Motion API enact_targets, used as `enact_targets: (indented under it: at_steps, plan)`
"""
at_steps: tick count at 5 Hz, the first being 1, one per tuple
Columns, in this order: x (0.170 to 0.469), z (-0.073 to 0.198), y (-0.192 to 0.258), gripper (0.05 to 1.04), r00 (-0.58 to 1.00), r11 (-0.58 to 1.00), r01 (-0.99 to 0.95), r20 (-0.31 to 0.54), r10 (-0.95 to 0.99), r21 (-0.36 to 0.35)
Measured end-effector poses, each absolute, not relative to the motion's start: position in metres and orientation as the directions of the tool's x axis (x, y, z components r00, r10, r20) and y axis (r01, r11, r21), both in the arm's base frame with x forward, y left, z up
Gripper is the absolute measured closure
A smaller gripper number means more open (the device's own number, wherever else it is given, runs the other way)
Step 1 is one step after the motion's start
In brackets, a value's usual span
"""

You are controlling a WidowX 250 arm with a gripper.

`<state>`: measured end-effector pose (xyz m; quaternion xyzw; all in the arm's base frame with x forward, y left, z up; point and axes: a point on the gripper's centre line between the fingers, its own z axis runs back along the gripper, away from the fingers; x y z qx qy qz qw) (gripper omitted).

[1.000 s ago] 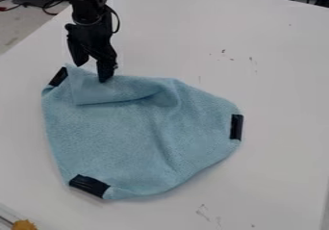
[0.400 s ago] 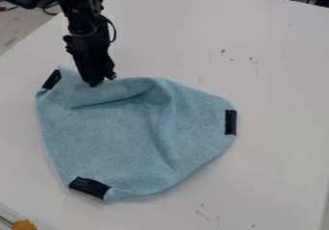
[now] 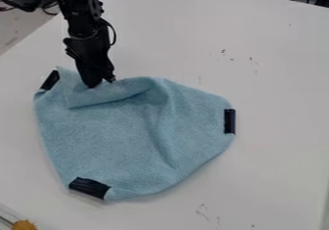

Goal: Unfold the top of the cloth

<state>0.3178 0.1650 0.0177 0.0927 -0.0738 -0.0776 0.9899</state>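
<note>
A light blue cloth (image 3: 109,137) lies on a white tabletop (image 3: 270,166), toward its left edge, in a rough, many-sided shape with rounded bends. Its top is folded over: a flap (image 3: 80,98) lies along the upper left part of the cloth, its loose lower edge slanting up to the right and ending in a raised bulge. From that bulge a soft crease runs down through the right half of the cloth toward the bottom.

Three black strips sit at the rim of the cloth: one at the upper left corner (image 3: 49,80), tilted; one at the right side (image 3: 229,121), upright; and one at the lower left (image 3: 89,187), slanting, with a small turned bit of cloth just beside it.

A black robot arm (image 3: 81,17) comes in over the tabletop from the upper left. Its gripper (image 3: 99,83) points down at the top of the cloth, touching the flap a little to the right of the upper left strip. Its two fingers are drawn together, resting on the folded cloth.

Small dark scuffs (image 3: 223,51) mark the tabletop above and to the right of the cloth, with more below it. In the lower left corner of the view is a yellow-orange lump (image 3: 24,225). Dark cables (image 3: 49,7) lie beyond the left edge of the tabletop.
</note>
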Motion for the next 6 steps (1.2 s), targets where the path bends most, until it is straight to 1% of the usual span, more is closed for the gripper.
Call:
enact_targets:
  at_steps: [1, 2, 3, 4, 5, 6]
  plan:
    - [0.320, 0.037, 0.166, 1.031, 0.972, 0.958, 0.148, 0.143, -0.187, 0.245]
    - [0.338, 0.054, 0.159, 1.031, 0.956, 0.937, 0.199, 0.154, -0.250, 0.287]
    - [0.372, 0.084, 0.151, 1.031, 0.917, 0.904, 0.264, 0.202, -0.343, 0.335]
    - [0.394, 0.075, 0.147, 1.031, 0.899, 0.893, 0.323, 0.193, -0.393, 0.313]
    - [0.408, 0.074, 0.143, 1.009, 0.890, 0.886, 0.354, 0.184, -0.418, 0.299]
    - [0.379, 0.064, 0.137, 0.863, 0.929, 0.918, 0.276, 0.167, -0.331, 0.287]
